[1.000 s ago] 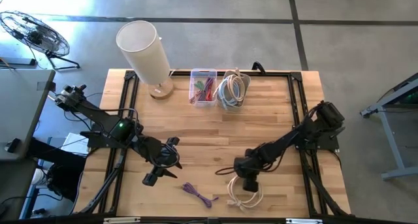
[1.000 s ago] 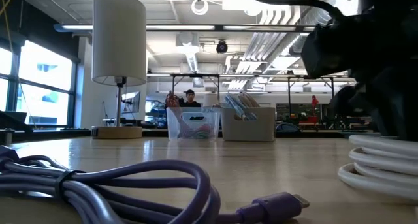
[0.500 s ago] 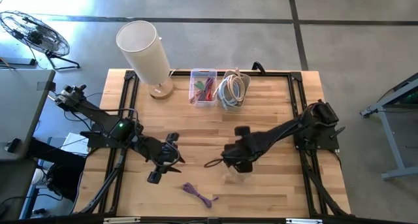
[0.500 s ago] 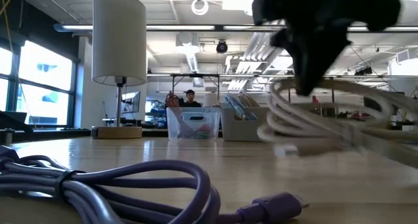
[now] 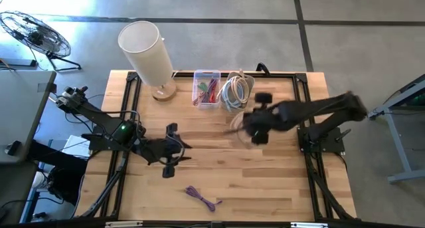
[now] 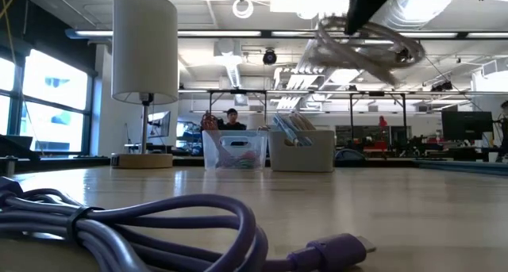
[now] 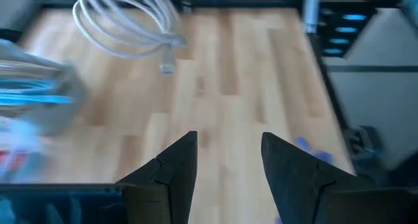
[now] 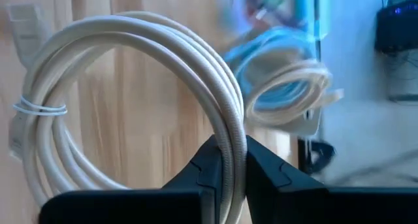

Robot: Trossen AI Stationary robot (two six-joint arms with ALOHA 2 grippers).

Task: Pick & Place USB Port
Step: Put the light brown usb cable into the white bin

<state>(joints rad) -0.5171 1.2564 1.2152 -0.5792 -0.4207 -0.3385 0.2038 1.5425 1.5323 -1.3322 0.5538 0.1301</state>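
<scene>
A white coiled USB cable (image 8: 140,87), tied with a thin band, hangs from my right gripper (image 8: 230,144), which is shut on it. In the high view this gripper (image 5: 252,125) is in the air over the table's far right part, just short of the bins, with the coil (image 5: 241,133) below it. The low view shows the coil (image 6: 369,46) high above the table. A purple USB cable (image 5: 202,198) lies flat near the near edge, large in the low view (image 6: 159,224). My left gripper (image 5: 174,151) hovers open over the table's left middle and holds nothing (image 7: 228,136). My right gripper pinches the white coil's bundled loops (image 8: 226,123) between its two fingers, which lie across the strands. All the loops pass together through the hold. The coil is lifted clear of the table and hangs loose from the fingers, its plug end (image 8: 23,21) free.
A clear bin of coloured cables (image 5: 207,88) and a white bin of pale cables (image 5: 237,92) stand side by side at the far edge. A white lamp (image 5: 147,52) stands far left on a wooden base. Bare wood lies between the arms.
My right gripper, shut on the white coil, lifted it clear from the table's near right part and carried it quickly up and toward the far edge, to just short of the bins. My left gripper swung slightly toward the far edge and turned about. The purple cable stayed put.
</scene>
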